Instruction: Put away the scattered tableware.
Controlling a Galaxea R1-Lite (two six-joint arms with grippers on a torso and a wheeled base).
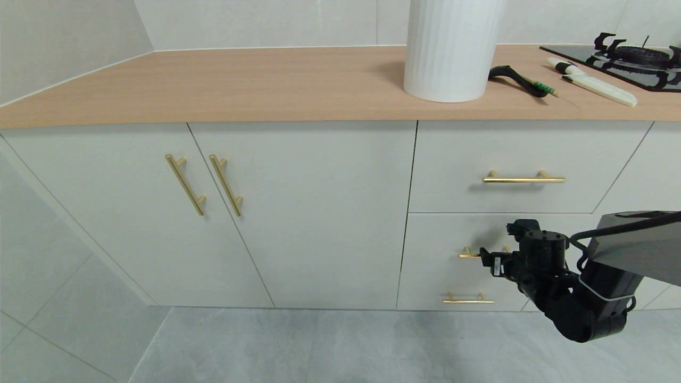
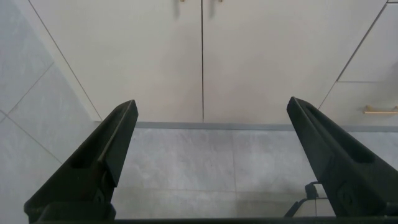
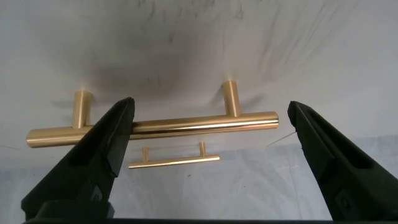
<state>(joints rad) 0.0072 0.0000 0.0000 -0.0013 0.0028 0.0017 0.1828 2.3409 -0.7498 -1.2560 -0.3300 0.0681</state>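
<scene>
At the middle drawer's brass handle [image 3: 186, 126], right hand [image 3: 209, 107] released, fingers spread along the bar. Left hand [image 2: 211, 106] also spread, low over the floor. White knife [image 1: 598, 85] and black-handled tool [image 1: 513, 74] lie on counter [image 1: 239, 80] near the hob [image 1: 633, 56]. Likely light, stiff and slick, so grip them by the handles. Floor before the drawers looks free for pulling out.
</scene>
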